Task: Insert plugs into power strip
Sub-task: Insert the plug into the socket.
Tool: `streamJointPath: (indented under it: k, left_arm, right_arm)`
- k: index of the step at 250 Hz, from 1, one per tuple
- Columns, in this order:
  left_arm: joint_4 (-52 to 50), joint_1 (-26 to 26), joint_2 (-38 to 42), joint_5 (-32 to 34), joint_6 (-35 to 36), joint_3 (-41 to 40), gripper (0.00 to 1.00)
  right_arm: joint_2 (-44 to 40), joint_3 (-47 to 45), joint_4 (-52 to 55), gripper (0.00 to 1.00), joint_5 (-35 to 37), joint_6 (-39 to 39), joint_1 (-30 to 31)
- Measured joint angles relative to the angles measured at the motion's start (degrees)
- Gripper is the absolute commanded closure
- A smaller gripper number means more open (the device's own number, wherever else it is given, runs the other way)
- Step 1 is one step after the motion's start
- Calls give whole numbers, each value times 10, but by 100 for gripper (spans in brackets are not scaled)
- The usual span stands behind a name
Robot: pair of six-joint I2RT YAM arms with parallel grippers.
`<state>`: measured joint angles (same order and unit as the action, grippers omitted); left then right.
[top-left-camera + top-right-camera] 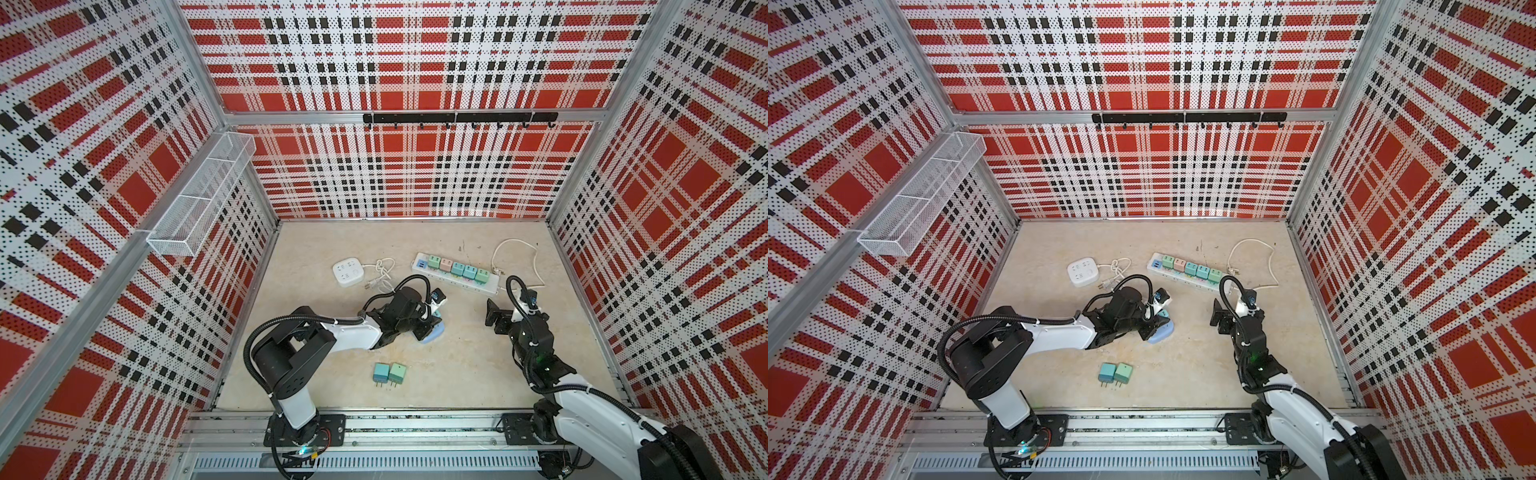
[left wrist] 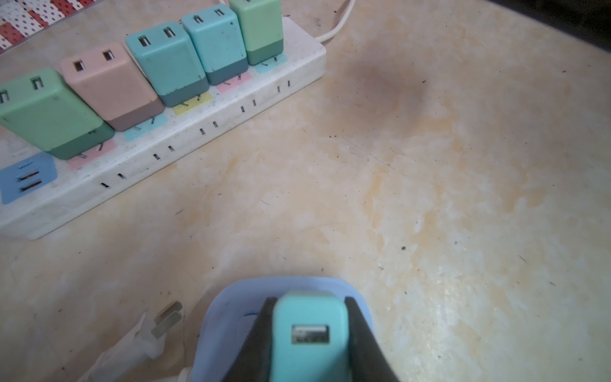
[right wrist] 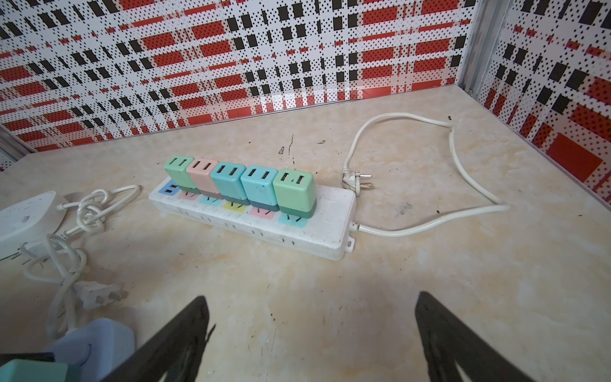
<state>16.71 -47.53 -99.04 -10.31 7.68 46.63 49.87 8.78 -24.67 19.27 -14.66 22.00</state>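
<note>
Left gripper is clamped tight on a small teal rounded-cube plug, USB face toward the wrist camera, prongs hidden. In both top views the long white plastic power strip lies at 1 o'clock from it, well apart. Five pastel seated plugs fill its far row; the near slots are bare. Likely risks: prongs arriving skewed, since their alignment is unseen; the loose strip sliding under the push; knocking seated neighbours. Right gripper stands spread wide, empty, at 5 o'clock of the strip.
</note>
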Motion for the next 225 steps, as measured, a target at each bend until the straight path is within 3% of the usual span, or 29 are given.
streamJointPath:
  k: [48, 93, 166, 179, 182, 184, 185, 187, 225]
  left_arm:
    - [7, -12, -4, 28, -15, 1, 100]
    - [-52, -33, -24, 76, -19, 39, 100]
    - [-76, -25, -26, 58, -30, 51, 100]
    - [-76, -25, -26, 56, -31, 51, 66]
    - [-76, -25, -26, 56, -31, 51, 44]
    - [-76, -25, -26, 56, -31, 51, 15]
    - [-76, -25, -26, 56, -32, 51, 7]
    - [-76, -25, -26, 56, -33, 51, 1]
    - [-102, -29, -24, 49, -35, 49, 1]
  right_arm:
    - [0, 0, 0, 2, 0, 0, 0]
    - [0, 0, 0, 2, -1, 0, 0]
    - [-1, 0, 0, 2, -4, 0, 0]
    - [-2, 0, 0, 2, -5, 0, 0]
    - [-2, 0, 0, 2, -5, 0, 0]
    - [-2, 0, 0, 2, -5, 0, 0]
    - [-2, 0, 0, 2, -5, 0, 0]
    - [-2, 0, 0, 2, -6, 0, 0]
    - [-10, 0, 1, 1, -7, 0, 0]
